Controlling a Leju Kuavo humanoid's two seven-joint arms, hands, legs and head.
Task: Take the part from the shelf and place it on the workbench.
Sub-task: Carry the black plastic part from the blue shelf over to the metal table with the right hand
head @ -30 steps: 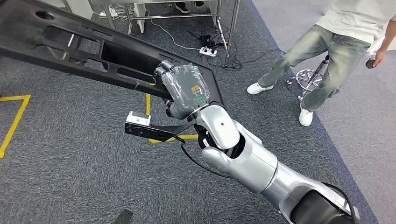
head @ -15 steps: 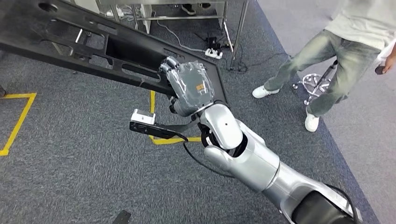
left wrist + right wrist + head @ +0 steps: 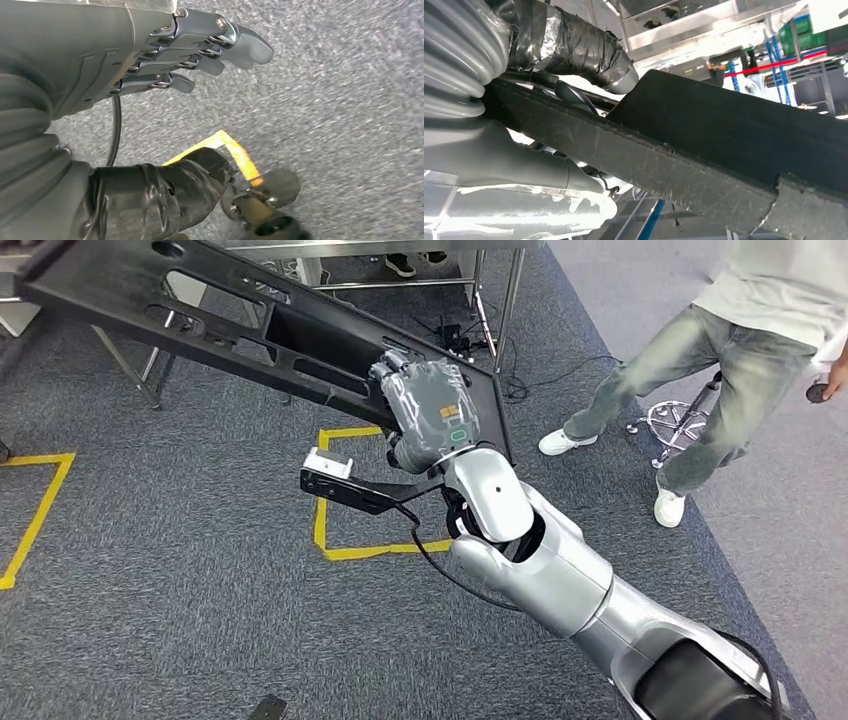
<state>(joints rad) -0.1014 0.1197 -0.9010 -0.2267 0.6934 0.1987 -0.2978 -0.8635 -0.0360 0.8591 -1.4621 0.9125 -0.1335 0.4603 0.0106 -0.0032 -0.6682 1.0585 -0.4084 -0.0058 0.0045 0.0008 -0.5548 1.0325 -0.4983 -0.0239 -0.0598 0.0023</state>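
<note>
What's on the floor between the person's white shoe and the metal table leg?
In the head view, between the shoe and the table leg there is grey carpet with a thin black cable lying across it.

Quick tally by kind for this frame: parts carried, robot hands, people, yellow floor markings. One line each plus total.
Black parts: 1, the long panel, gripped by the right hand
Robot hands: 2, the right hand, and the left hand holding nothing
People: 1, a person standing at the right
Yellow floor markings: 2, one under the arm, one at left
Total: 6
</note>
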